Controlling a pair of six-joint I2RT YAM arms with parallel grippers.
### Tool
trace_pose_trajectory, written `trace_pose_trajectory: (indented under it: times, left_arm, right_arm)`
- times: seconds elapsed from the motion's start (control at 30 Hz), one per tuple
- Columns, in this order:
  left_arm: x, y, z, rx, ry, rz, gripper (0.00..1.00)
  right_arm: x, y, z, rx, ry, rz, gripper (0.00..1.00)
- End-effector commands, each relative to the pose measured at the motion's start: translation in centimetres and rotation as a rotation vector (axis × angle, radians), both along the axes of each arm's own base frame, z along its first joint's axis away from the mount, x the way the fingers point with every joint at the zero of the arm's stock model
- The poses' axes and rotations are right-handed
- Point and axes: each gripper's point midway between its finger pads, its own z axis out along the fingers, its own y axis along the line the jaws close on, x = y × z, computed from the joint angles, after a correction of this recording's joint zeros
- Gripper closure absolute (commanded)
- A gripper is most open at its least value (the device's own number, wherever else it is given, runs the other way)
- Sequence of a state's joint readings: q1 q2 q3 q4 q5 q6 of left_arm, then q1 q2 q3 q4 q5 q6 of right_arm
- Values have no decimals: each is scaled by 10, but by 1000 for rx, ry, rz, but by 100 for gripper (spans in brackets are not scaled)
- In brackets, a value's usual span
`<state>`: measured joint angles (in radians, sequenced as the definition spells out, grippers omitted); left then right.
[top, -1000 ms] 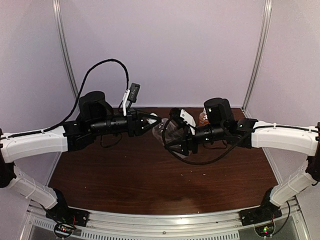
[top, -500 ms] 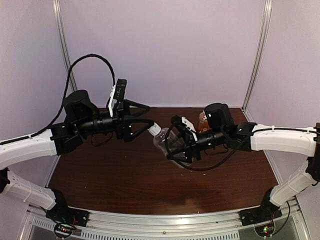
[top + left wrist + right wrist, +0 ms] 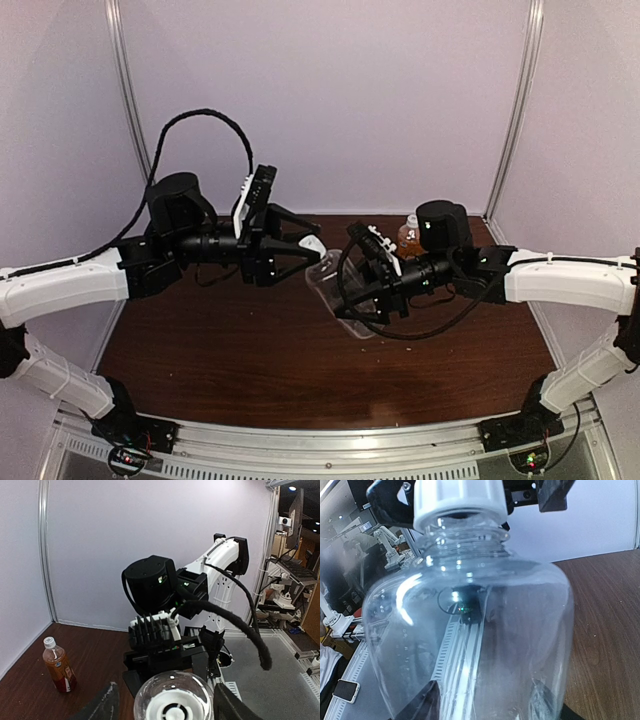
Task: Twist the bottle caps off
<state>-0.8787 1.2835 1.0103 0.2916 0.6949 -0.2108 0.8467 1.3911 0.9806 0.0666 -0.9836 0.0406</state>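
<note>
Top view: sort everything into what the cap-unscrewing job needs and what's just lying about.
Job: clear bottle, held in the right gripper; white cap, between the open jaws of the left gripper; amber bottle with second cap, standing on the table.
Just there: black cable; frame rail.

The clear bottle (image 3: 470, 630) is cut off by the lower edge of the right wrist view, and its white cap (image 3: 460, 500) by the upper edge. The fingers (image 3: 427, 702) of the right pincer (image 3: 485, 687) are seen only dimly through the bottle's wall. In the left wrist view the cap is cropped at the bottom, and contact between it and the left pincer (image 3: 166, 686) cannot be made out. From above, the amber bottle (image 3: 405, 237) is partly hidden behind the right arm (image 3: 560, 275), and its label cannot be read.
</note>
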Motion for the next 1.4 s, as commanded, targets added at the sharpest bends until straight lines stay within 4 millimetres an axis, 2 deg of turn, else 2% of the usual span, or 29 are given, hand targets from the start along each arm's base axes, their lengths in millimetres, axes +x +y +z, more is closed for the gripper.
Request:
trace_pose_trajectory:
  times: [0.0,0.13,0.43,0.6,0.73,0.83,0.87,1.0,1.1,1.37]
  left_arm:
    - [-7,-6,19,-50,-42,-69,38]
    - [-9,-7,19,-62,-32,-87,46]
    - [-13,-8,22,-91,-5,-125,56]
    - [-11,-10,17,-80,14,-119,71]
    - [-6,-10,14,-73,44,-94,85]
    - [2,-10,13,-72,78,-38,99]
    - [5,-9,13,-74,92,-17,100]
    - [25,-5,13,-87,164,103,100]
    - [48,-3,6,-89,251,237,100]
    - [86,-6,-12,-52,449,544,100]
  right_arm:
    - [-8,-1,12,49,-2,45,51]
    - [-7,0,12,51,-3,47,52]
    - [-5,2,5,37,-2,42,53]
    - [-2,2,6,36,-5,26,53]
    - [7,1,7,26,-24,-36,54]
    - [19,-1,8,8,-50,-113,55]
    - [24,-2,8,-1,-64,-146,55]
    - [47,-8,5,-44,-116,-283,57]
    - [63,-13,6,-62,-146,-379,58]
    - [97,-28,3,-109,-251,-576,59]
